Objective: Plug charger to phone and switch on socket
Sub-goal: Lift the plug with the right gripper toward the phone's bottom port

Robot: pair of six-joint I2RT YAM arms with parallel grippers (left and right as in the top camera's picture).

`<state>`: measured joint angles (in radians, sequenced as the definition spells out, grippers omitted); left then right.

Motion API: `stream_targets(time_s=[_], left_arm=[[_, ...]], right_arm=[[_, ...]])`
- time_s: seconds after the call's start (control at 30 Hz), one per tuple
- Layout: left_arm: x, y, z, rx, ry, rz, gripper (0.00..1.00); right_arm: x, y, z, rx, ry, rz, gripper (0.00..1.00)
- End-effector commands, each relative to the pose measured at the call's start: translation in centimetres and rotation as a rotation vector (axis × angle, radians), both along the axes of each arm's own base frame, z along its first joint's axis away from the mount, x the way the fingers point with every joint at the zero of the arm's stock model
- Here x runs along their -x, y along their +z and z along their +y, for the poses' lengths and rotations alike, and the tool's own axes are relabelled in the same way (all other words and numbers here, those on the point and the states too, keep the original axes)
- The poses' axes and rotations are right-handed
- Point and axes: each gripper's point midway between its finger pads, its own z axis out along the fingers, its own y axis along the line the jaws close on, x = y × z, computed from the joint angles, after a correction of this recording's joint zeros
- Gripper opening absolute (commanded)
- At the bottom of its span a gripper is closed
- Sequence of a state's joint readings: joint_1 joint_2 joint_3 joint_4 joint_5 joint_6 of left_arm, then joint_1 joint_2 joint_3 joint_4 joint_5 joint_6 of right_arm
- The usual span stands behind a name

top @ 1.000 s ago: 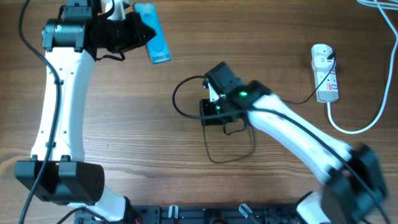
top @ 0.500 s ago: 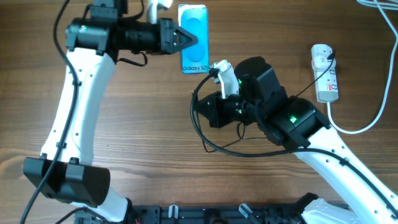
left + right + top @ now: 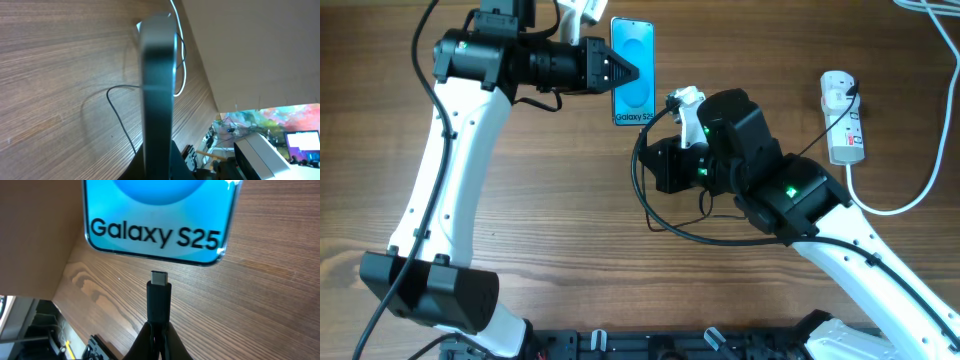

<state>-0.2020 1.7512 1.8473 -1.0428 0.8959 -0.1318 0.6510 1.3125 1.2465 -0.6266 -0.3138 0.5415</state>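
While left end effector (image 3: 617, 72) grips one phone (image 3: 638, 58), right end effector (image 3: 159, 329) pinches one charger (image 3: 159, 297).

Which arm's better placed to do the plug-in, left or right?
Right. The right pincer grips the charger, its tip lined up just short of the phone's bottom edge. The left pincer only holds the phone.
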Motion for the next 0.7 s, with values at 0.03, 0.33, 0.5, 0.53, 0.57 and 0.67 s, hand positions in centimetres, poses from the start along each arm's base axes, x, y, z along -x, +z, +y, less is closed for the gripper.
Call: stream_targets(time_s=[0.03, 0.33, 0.5, 0.53, 0.57, 0.67], left_arm=[[-0.19, 0.47, -1.11, 0.007, 0.000, -0.019, 0.04], [-0.09, 0.40, -1.09, 0.012, 0.014, 0.012, 0.04], [-0.04, 0.36, -1.08, 0.012, 0.015, 0.018, 0.04], [0.01, 0.31, -1.06, 0.010, 0.015, 0.021, 0.04], [0.03, 0.30, -1.06, 0.010, 0.015, 0.022, 0.04], [0.08, 0.27, -1.05, 0.010, 0.015, 0.025, 0.04]], right_arm=[[0.19, 1.00, 0.31, -0.030, 0.010, -0.003, 0.04], [-0.10, 0.97, 0.12, -0.024, -0.010, -0.007, 0.04], [-0.10, 0.96, 0.11, -0.024, -0.011, -0.007, 0.04], [-0.11, 0.97, 0.12, -0.024, -0.010, -0.007, 0.04], [-0.12, 0.98, 0.11, -0.024, -0.011, -0.008, 0.04], [-0.18, 0.97, 0.07, -0.022, -0.014, -0.010, 0.04]])
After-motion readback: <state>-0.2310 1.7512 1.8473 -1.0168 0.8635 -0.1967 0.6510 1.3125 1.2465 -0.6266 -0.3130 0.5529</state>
